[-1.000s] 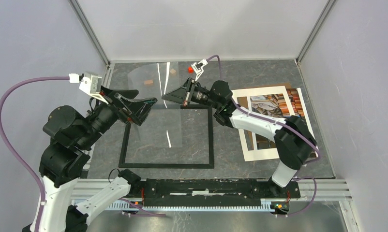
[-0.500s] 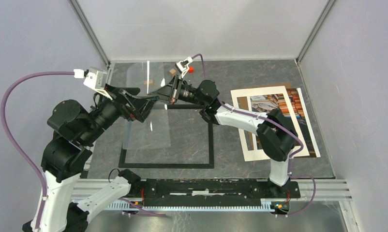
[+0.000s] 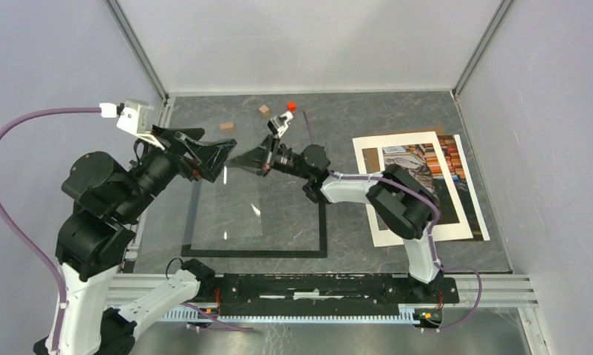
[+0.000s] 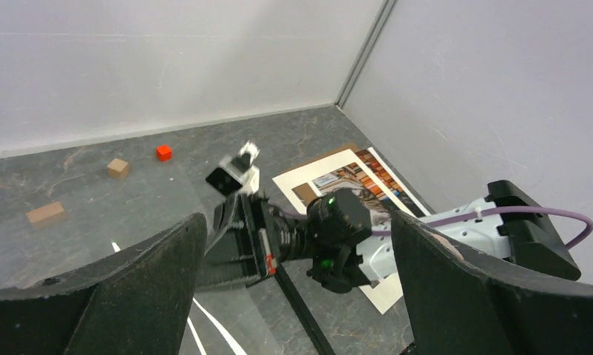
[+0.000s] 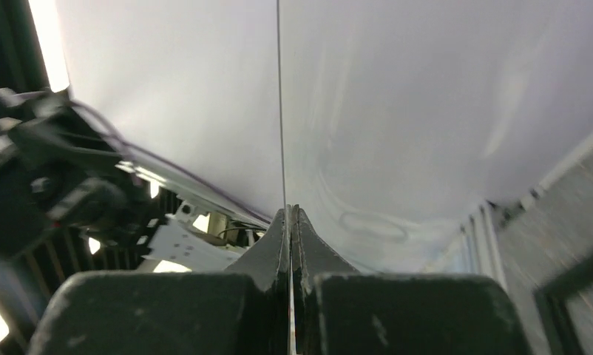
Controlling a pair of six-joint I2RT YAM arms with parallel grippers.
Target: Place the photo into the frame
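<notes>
The black frame (image 3: 323, 222) lies flat on the table in front of the arms; its edge shows in the left wrist view (image 4: 302, 314). The photo (image 3: 421, 159) lies at the right under a white mat (image 3: 397, 140), also seen in the left wrist view (image 4: 356, 174). My right gripper (image 3: 242, 159) is shut on the edge of a clear sheet (image 3: 231, 207) held tilted over the frame's left half; the right wrist view shows the jaws (image 5: 290, 214) pinching the thin sheet (image 5: 280, 111). My left gripper (image 3: 218, 154) is open, jaws wide (image 4: 297, 222), facing the right gripper beside the sheet's top edge.
Two brown blocks (image 3: 227, 126) (image 3: 264, 110) and a small red block (image 3: 291, 106) lie near the back wall. Enclosure walls stand at the back and both sides. A metal rail (image 3: 316, 285) with the arm bases runs along the near edge.
My right gripper has moved left and turned, carrying the clear sheet down and left over the frame's left half. My left gripper has shifted slightly and stays open.
</notes>
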